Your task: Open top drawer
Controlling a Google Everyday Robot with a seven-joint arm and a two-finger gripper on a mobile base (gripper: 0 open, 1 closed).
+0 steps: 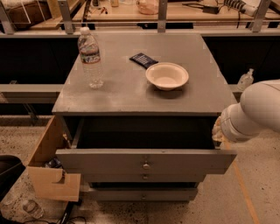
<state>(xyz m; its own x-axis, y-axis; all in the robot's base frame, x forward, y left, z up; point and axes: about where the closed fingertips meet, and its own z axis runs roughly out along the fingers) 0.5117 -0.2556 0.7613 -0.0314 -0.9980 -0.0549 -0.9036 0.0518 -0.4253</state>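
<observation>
The top drawer (145, 160) of the grey cabinet stands pulled out toward me. Its wide grey front has a small round knob (145, 166) at the centre, and its inside is dark and looks empty. My white arm (256, 111) comes in from the right. The gripper (216, 130) is at the arm's end, beside the drawer's right rear corner just under the cabinet top, and is mostly hidden by the arm.
On the cabinet top (131, 92) stand a water bottle (90, 57), a white bowl (167, 75) and a dark packet (143, 59). Two slimmer drawer fronts (143, 193) sit below. A cardboard box (48, 168) stands at the left, and a workbench (131, 13) is behind.
</observation>
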